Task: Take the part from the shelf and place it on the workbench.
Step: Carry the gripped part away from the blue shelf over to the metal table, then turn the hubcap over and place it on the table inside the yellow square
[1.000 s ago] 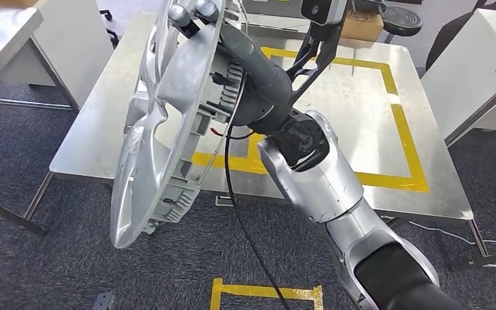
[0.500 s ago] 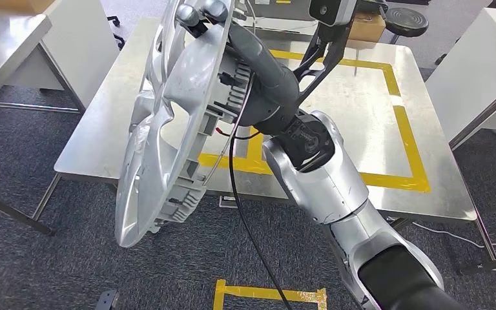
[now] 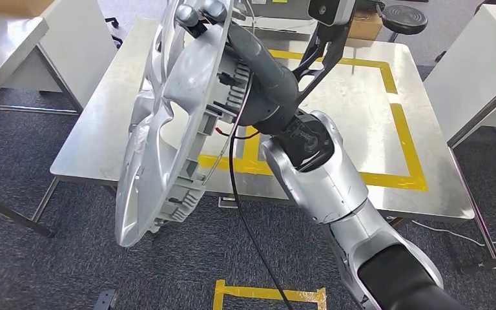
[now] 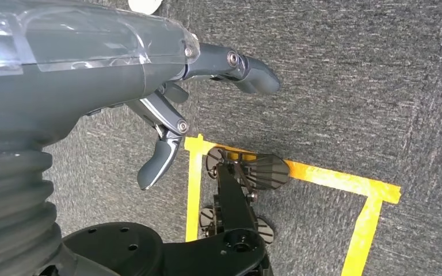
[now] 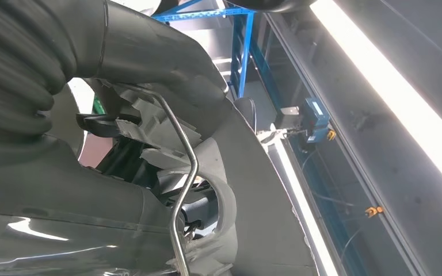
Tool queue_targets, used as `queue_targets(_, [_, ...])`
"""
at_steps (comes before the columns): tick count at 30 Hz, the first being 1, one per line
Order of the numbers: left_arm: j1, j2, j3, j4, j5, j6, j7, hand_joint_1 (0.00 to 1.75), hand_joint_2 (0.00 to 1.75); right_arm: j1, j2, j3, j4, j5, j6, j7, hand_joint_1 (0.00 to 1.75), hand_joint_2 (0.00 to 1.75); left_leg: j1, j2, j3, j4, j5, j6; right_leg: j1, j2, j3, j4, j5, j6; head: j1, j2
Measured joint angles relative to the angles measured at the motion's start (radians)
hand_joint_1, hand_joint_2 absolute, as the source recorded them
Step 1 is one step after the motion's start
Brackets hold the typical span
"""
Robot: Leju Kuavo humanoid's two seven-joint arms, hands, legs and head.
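The part is a large silver wheel cover (image 3: pixel 168 123), held on edge in front of me and tilted, above the near edge of the steel workbench (image 3: pixel 103 116). My right hand (image 3: pixel 197 16) grips its upper rim, with the arm reaching up behind it. Seen from the right wrist, the hand (image 5: pixel 144 63) lies against the ribbed back of the wheel cover (image 5: pixel 236 172) and its wire ring. My left hand (image 4: pixel 167 103) hangs over the carpet with fingers apart and nothing in it.
A yellow taped rectangle (image 3: pixel 403 129) marks the workbench top. White tables stand at the left (image 3: pixel 6 32) and right (image 3: pixel 471 71). A black stool (image 3: pixel 400 18) and a cardboard box (image 3: pixel 365 26) sit beyond the bench. Yellow tape (image 3: pixel 265 292) marks the carpet near me.
The whole picture has shifted slightly, so the camera moved. The wheel cover stays in my right hand's grip, its place in the picture nearly the same.
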Motion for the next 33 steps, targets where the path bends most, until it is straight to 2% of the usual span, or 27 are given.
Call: queue_targets(33, [0.000,0.007,0.000,-0.004,-0.008,-0.005,-0.003,0.00,1.75,0.000,-0.004,0.000,-0.005,0.000,-0.012,0.000,1.75,1.75,0.000,0.003,0.002,-0.002,0.000,0.000,0.000,0.000,0.000,0.000,0.000,-0.001,0.000,0.000])
